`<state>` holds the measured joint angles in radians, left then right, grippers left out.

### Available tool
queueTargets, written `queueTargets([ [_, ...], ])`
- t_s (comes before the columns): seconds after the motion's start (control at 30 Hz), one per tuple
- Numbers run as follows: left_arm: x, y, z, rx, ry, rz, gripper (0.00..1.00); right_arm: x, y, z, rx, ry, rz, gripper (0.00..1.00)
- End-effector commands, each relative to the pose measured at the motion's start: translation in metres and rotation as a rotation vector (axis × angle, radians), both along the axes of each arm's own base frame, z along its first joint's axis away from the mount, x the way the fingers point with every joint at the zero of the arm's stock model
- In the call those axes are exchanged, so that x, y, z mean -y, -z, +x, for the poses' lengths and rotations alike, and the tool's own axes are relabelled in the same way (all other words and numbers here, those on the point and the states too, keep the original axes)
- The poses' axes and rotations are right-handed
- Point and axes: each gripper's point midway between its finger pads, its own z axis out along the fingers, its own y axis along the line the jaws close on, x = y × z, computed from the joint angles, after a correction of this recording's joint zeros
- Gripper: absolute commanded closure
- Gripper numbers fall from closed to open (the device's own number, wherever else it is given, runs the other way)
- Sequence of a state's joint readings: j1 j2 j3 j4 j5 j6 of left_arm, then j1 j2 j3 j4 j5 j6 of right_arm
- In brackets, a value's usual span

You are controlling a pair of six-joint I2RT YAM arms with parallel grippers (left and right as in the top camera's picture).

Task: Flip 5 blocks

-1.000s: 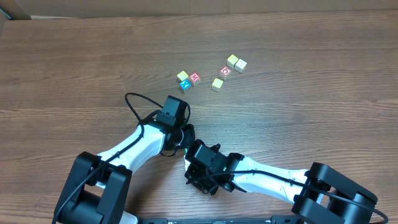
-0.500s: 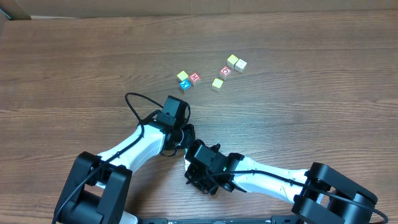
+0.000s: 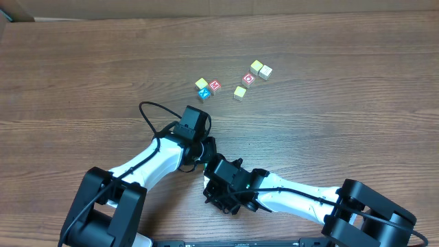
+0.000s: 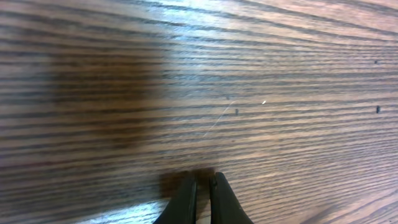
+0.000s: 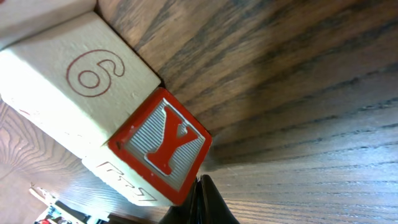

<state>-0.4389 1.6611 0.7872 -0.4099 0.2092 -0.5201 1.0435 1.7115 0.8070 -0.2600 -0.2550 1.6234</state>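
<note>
Left gripper [image 4: 202, 190]: jaws pressed together, nothing held. Tips low over bare table [image 4: 267, 68]; contact unclear. Three-block group [image 3: 215, 86] (yellow-green, blue, red) well ahead of it. Four-block group [image 3: 249, 78] ahead, further right. Right gripper [image 5: 200, 200]: jaws closed, empty. Red Y block [image 5: 163, 146] just beyond its tips, slightly left, touching pale 6 block [image 5: 81, 78].

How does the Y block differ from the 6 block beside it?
The Y block has a red face with a solid red letter; the 6 block has a pale wood face with a thin outlined red numeral. The Y block lies nearer the right claw than the 6 block. Both are wooden cubes lying side by side.
</note>
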Motion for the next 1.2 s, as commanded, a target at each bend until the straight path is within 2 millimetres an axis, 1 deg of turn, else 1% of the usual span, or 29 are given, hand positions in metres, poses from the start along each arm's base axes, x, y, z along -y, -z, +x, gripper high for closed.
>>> queueTargets([
  [0.0,0.0002,0.0354,-0.0544,-0.179,0.064,0.032,0.96,0.0020,-0.0007,0.0312,0.118,0.081,-0.023,0.96],
  [1.17,0.0009,0.0352,-0.0513,-0.165,0.065,0.032,0.96,0.0024,-0.0005,0.0318,0.121,0.083,-0.026,0.96],
])
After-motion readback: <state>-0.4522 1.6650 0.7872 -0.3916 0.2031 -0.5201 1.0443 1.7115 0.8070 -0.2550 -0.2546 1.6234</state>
